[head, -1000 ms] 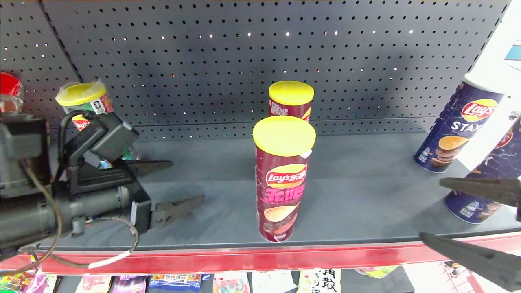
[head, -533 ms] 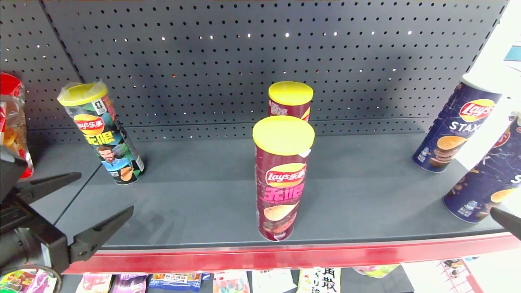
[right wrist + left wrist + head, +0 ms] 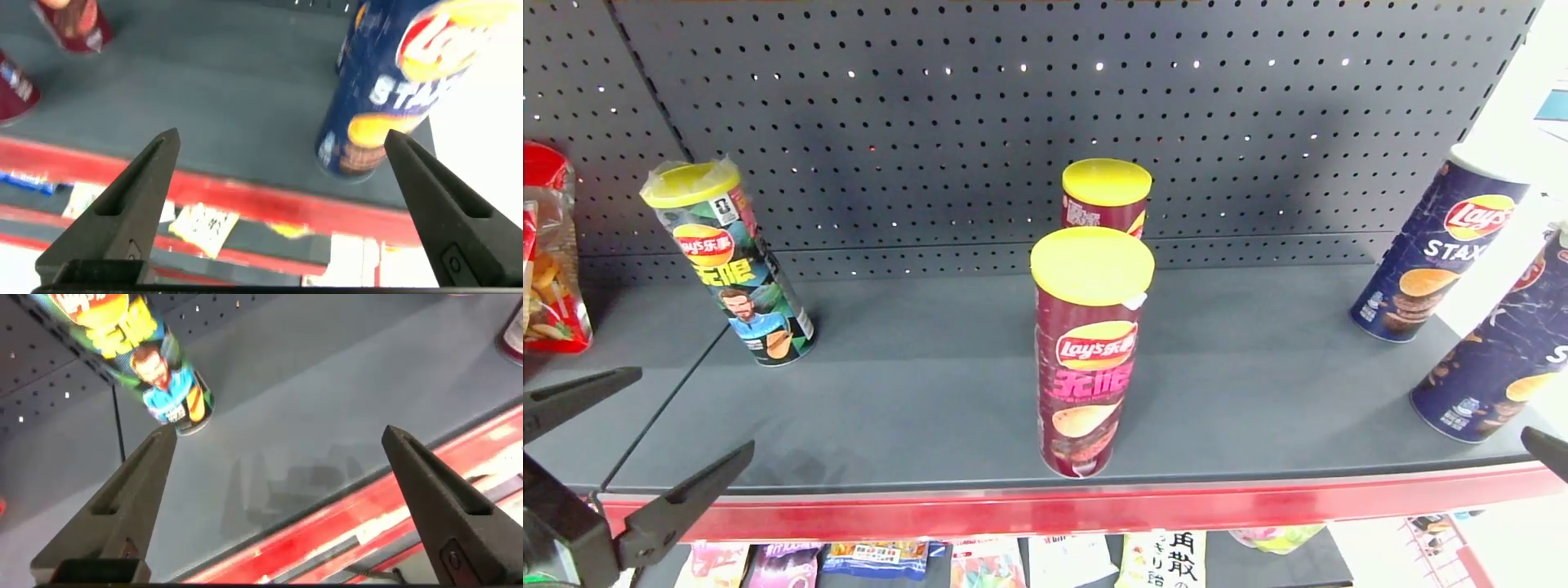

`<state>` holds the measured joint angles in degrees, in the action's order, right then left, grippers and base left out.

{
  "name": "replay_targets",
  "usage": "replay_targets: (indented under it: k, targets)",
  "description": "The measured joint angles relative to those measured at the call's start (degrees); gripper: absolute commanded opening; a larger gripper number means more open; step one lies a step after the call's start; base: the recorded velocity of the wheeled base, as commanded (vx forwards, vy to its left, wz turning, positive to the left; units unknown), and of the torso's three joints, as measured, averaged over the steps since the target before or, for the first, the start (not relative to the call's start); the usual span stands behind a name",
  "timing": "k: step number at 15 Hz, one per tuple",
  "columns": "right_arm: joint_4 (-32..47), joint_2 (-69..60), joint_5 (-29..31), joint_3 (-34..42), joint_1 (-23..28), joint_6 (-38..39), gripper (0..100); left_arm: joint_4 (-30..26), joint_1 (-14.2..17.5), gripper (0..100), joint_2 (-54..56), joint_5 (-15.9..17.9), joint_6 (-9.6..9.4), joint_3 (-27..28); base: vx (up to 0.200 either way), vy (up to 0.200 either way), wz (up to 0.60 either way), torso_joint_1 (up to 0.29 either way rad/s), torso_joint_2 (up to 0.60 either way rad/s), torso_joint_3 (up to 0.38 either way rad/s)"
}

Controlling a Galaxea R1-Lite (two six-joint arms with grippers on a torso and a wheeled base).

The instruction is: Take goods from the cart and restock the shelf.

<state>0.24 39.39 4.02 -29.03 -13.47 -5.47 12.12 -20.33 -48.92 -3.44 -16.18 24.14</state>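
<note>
- Head view: the left claw (image 3: 690,412) hangs open and empty at the shelf's (image 3: 915,392) red front edge, left end.
- A green can (image 3: 731,265) stands farther back.
- The front maroon can (image 3: 1090,359) stands mid-shelf, the rear maroon can (image 3: 1104,196) behind it.
- Right wrist view: the right claw (image 3: 282,137) is spread wide, empty, near a blue can (image 3: 384,90).

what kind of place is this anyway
Most likely a shop aisle, or a mock-up of one: a grey shelf with a perforated back panel and red front rail, chip cans standing upright, and snack packets on the level below.
</note>
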Motion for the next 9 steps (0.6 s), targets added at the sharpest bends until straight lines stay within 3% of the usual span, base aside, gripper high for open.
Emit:
replay_targets:
  k: [5,9]
  targets:
    - [0.00,-0.66,0.16,0.67,0.05,-0.46,100,0.06,0.09,100,1.95,-0.11,0.09,-1.18,-0.200,0.000,0.00,-0.003,0.00,0.003]
    - [-0.04,-2.51,0.21,2.77,0.05,-2.13,100,0.17,0.13,100,3.56,0.21,-0.05,-2.58,0.000,0.000,0.00,0.000,0.00,0.000]
